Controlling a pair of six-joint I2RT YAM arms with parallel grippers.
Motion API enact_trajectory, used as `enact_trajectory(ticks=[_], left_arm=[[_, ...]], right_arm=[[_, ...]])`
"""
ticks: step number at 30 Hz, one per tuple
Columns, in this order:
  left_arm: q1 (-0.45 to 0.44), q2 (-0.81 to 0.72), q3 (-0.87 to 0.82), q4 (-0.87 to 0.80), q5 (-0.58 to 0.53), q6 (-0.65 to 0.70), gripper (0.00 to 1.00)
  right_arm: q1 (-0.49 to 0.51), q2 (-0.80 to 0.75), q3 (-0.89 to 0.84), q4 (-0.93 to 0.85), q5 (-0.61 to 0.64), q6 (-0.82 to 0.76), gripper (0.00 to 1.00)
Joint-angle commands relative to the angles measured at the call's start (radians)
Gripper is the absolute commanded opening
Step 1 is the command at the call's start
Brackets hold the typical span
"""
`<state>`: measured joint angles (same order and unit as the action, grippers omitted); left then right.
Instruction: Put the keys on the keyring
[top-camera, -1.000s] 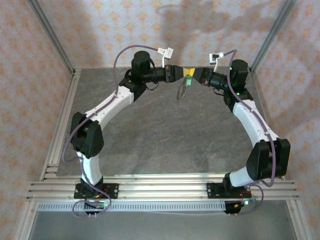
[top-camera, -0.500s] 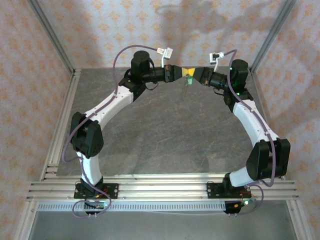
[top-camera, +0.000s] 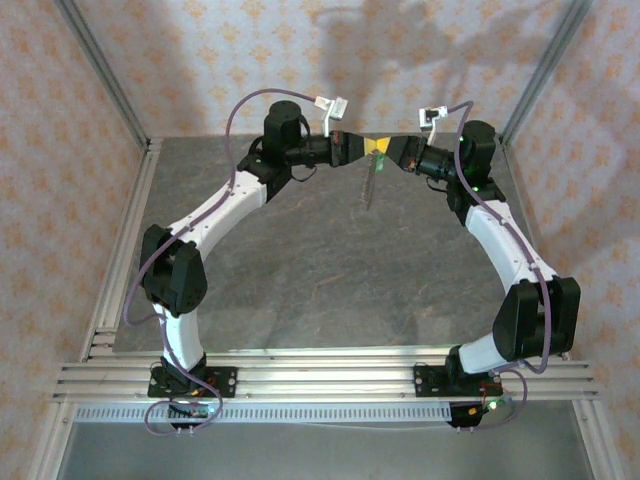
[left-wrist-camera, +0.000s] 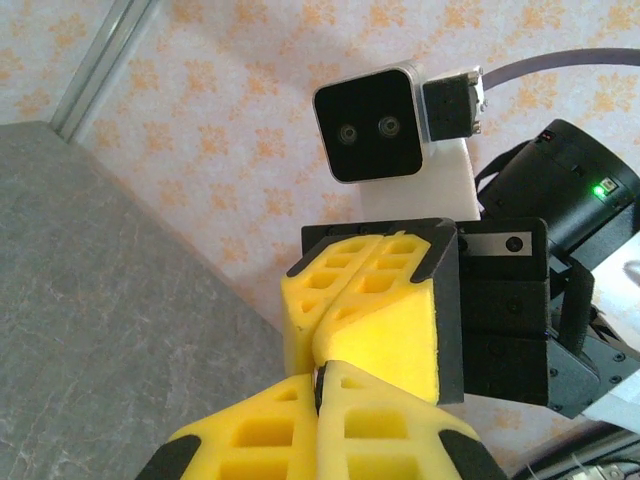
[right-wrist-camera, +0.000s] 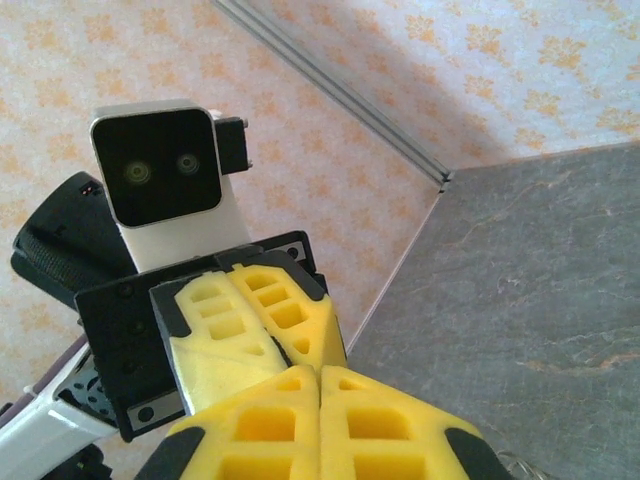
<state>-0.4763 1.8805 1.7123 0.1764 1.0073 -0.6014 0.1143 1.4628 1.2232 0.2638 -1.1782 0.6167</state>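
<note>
Left pincer (top-camera: 369, 146): it is at the far middle of the worktop (top-camera: 300, 280), raised above it and pointing to the right. In its own wrist view (left-wrist-camera: 318, 392) the two yellow fingers are pressed together along one seam.

Right pincer (top-camera: 386, 148): it points to the left and meets the left pincer tip to tip. In its own wrist view (right-wrist-camera: 320, 385) its yellow fingers are pressed together too, with no gap between them.

Meeting of the two: from the left wrist, the right pincer (left-wrist-camera: 312, 338) stands just above the left fingertips and touches them. From the right wrist, the left pincer (right-wrist-camera: 292, 352) touches the right one in the same way.

Speck (left-wrist-camera: 318, 374): a small dark and silvery bit sits in the seam at the left fingertips. I cannot tell what it is.

Keyring (top-camera: 368, 186): a thin grey wire loop, seen blurred as an almost straight strip. It runs down and a little to the left from just under the joined fingertips. Whether either pincer pinches its upper end, I cannot tell.

Key: too small to make out on the loop in the top view.

Worktop: a grey stone-patterned surface, with the loop over its far middle part.

Wall (top-camera: 200, 60): orange flowered paper behind both arms.
</note>
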Motion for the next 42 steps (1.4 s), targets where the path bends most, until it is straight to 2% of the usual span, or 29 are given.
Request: enact_trajectory(ticks=[1,2,5,11,19,23,29,39,42], left_arm=[[-0.035,-0.053,-0.038,0.040,0.013,0.009,0.00],[-0.035,-0.057,-0.044,0.044,0.007,0.008,0.00],[-0.036,-0.066,-0.057,0.057,-0.007,0.005,0.00],[-0.034,-0.083,-0.084,0.120,-0.044,-0.038,0.00],[-0.033,-0.103,-0.109,0.195,-0.101,-0.100,0.00],[-0.034,-0.098,-0.116,0.245,-0.101,-0.138,0.00],[-0.033,-0.093,-0.112,0.270,-0.086,-0.156,0.00],[-0.035,-0.077,-0.086,0.287,-0.058,-0.179,0.00],[-0.035,-0.076,-0.083,0.284,-0.058,-0.179,0.00]], right_arm=[[-0.003,-0.031,-0.011,0.097,0.088,0.053,0.14],[-0.004,-0.034,-0.015,0.110,0.101,0.067,0.19],[-0.011,-0.048,-0.022,0.133,0.143,0.099,0.28],[-0.052,-0.106,-0.074,0.169,0.247,0.161,0.32],[-0.053,-0.244,-0.230,0.177,0.320,0.134,0.35],[-0.044,-0.275,-0.296,0.183,0.319,0.086,0.40],[-0.038,-0.327,-0.333,0.128,0.311,-0.024,0.41],[-0.021,-0.290,-0.271,0.151,0.187,-0.060,0.41],[-0.010,-0.288,-0.250,0.141,0.188,-0.070,0.41]])
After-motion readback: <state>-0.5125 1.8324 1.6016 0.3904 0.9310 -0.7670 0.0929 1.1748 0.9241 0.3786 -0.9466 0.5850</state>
